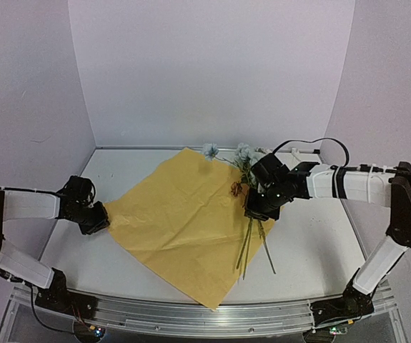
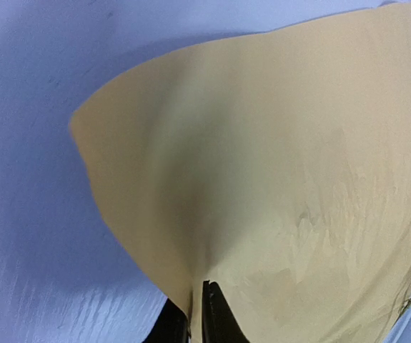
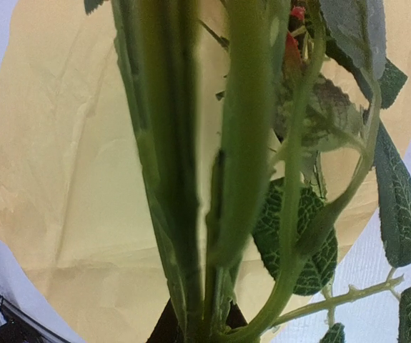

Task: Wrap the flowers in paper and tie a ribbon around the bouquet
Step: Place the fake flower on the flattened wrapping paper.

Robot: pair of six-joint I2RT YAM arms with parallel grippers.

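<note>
The paper (image 1: 184, 221) lies spread on the table as a diamond, yellow face up. At its left corner my left gripper (image 1: 104, 218) is shut on the edge, and the left wrist view shows the sheet (image 2: 276, 179) pinched between the dark fingers (image 2: 216, 321). The flowers (image 1: 244, 153) lie across the paper's right corner, pale blue blooms towards the back and green stems (image 1: 246, 246) trailing to the front. My right gripper (image 1: 256, 211) is shut on the stems (image 3: 241, 143) mid-length, over the yellow paper (image 3: 62, 179). The ribbon is out of view.
A black cable (image 1: 319, 143) arcs over the right arm. A small white object (image 1: 299, 151) rests by the back wall at the right. Pale lilac walls close three sides, and a metal rail (image 1: 191, 314) runs along the near edge.
</note>
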